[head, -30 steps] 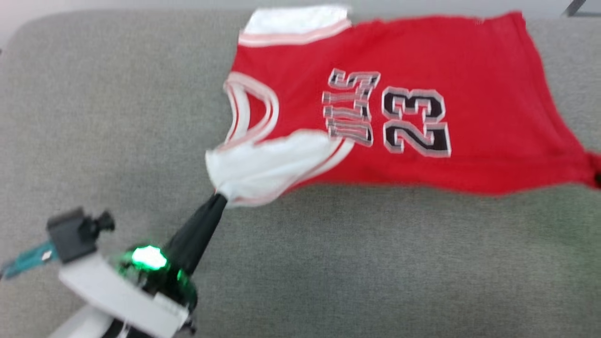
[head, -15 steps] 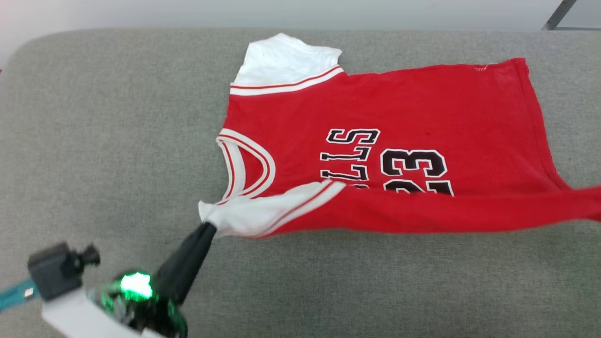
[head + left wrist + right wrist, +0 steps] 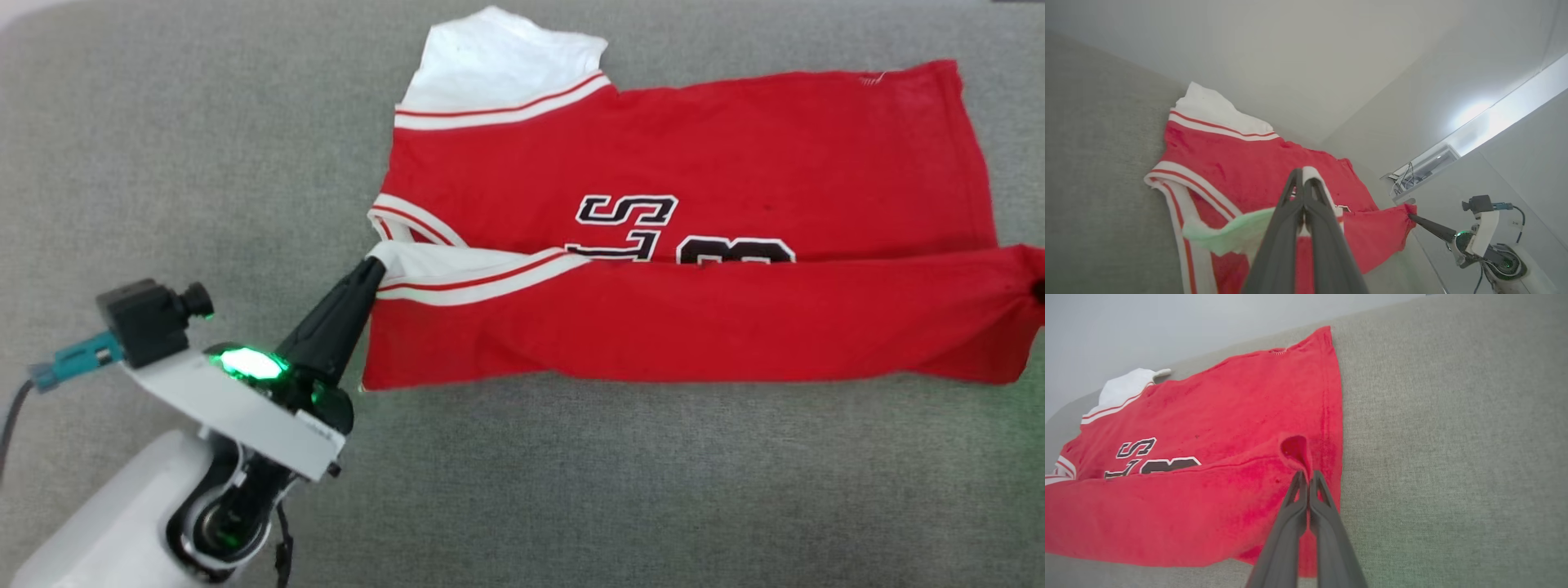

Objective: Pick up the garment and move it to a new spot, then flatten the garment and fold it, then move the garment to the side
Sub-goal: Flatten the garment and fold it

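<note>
My shirt (image 3: 686, 163), bright red with white sleeves and striped trim, black-and-white lettering half hidden, spread sideways on grey fabric, near long edge folded up over its middle, collar at my left

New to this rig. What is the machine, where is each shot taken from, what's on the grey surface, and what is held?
It is a wheeled two-armed robot; each arm ends in a gripper with two long dark fingers. One picture comes from its head, looking down. The other two come from cameras on the wrists, looking along each gripper's fingers.

On the grey fabric surface lies a bright red T-shirt with white sleeves and black lettering. Its near long edge is folded up over the print.

The left gripper is shut on the near white sleeve. The right gripper is shut on the red hem corner. The left wrist view shows that gripper too, off to the right.
</note>
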You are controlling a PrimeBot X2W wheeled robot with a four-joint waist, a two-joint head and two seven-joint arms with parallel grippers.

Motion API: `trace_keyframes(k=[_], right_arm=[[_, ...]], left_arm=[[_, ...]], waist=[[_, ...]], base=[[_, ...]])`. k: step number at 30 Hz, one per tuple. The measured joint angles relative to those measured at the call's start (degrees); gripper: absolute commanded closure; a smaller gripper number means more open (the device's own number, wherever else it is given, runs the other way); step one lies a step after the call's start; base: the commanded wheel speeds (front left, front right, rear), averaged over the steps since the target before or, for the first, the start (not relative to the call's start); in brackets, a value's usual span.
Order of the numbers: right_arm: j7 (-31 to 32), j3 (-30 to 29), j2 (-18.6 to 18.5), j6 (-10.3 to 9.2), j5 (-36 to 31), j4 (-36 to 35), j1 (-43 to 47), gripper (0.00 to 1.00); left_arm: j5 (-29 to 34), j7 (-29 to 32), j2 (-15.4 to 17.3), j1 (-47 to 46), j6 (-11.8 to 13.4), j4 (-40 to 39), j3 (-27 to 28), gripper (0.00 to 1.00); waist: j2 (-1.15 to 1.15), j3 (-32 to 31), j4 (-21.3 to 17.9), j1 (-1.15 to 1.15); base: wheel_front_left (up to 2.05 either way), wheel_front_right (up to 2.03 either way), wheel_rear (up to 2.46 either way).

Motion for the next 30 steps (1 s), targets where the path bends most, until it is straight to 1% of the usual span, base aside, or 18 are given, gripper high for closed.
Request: trace_keyframes(k=[4,7,12,15,19,23,24,25,26,27,28,29,30], right_arm=[[-2.0,0.9,0.2,0.00,0.0,3.1,-0.3,1.00],[-3.7,2.4,0.3,0.00,-0.1,5.0,-0.4,1.00],[-6.0,5.6,-0.1,0.00,-1.1,8.9,-2.0,1.00],[-7.5,7.0,-0.3,0.00,-1.3,10.9,-3.2,1.00],[-9.0,9.0,-0.3,0.01,-1.3,13.5,-4.5,1.00],[-10.6,10.8,-0.5,0.01,-1.3,15.7,-5.4,1.00],[-11.0,11.3,-0.5,0.01,-1.3,16.2,-5.5,1.00],[-11.4,11.6,-0.6,0.01,-1.3,16.8,-5.7,1.00],[-11.7,12.1,-0.6,0.01,-1.3,17.3,-5.8,1.00],[-12.0,12.4,-0.7,0.00,-1.3,17.8,-5.9,1.00],[-12.5,13.0,-0.9,0.00,-1.3,18.1,-5.9,1.00],[-12.8,13.4,-1.0,0.00,-1.3,18.6,-5.9,1.00],[-13.0,14.0,-1.2,0.00,-1.3,18.9,-5.9,0.96]], left_arm=[[2.0,-0.5,-1.8,-1.6,0.0,6.4,-2.0,1.00],[4.0,-0.7,-2.5,-2.4,0.0,10.7,-3.9,1.00],[5.1,-0.8,-3.9,-4.3,0.0,16.1,-2.5,1.00],[6.9,-0.9,-4.8,-5.3,0.0,18.0,-1.6,1.00],[10.0,-0.9,-4.4,-6.8,0.0,22.4,-5.9,1.00],[11.2,-1.0,-4.9,-8.8,-0.1,27.0,-9.3,1.00],[11.2,-1.0,-5.0,-9.1,-0.1,27.7,-9.8,0.96],[11.0,-1.1,-5.1,-9.3,-0.1,28.2,-10.2,0.84],[11.0,-1.1,-5.2,-9.6,-0.1,28.7,-10.6,0.75],[10.8,-1.1,-5.1,-9.9,-0.1,29.1,-10.9,0.55],[10.5,-1.1,-5.1,-10.0,-0.1,29.3,-11.1,0.20],[10.1,-1.1,-4.9,-10.1,-0.1,29.4,-11.2,0.00],[9.7,-1.0,-4.4,-10.1,-0.1,29.4,-11.5,0.00]], waist=[[0.00,1.4,0.2,0.00],[0.00,2.3,0.2,0.00],[0.00,3.2,-0.6,0.00],[0.00,3.6,-1.0,0.00],[0.00,3.7,-1.6,0.00],[0.00,3.3,-1.9,0.00],[0.00,3.1,-2.0,0.00],[0.00,2.9,-2.0,0.00],[0.00,2.7,-2.0,0.00],[0.00,2.4,-2.0,0.00],[0.00,2.1,-2.0,0.00],[0.00,1.8,-2.0,0.00],[0.00,1.4,-2.0,0.00]], base=[[0.00,0.00,0.00],[0.00,0.00,0.00],[0.00,0.00,0.00],[0.00,0.00,0.00],[0.00,0.00,0.00],[0.00,0.00,0.00],[0.00,0.00,0.00],[0.00,0.00,0.00],[0.00,0.00,0.00],[0.00,0.00,0.00],[0.00,0.00,0.00],[0.00,0.00,0.00],[0.00,0.00,0.00]])
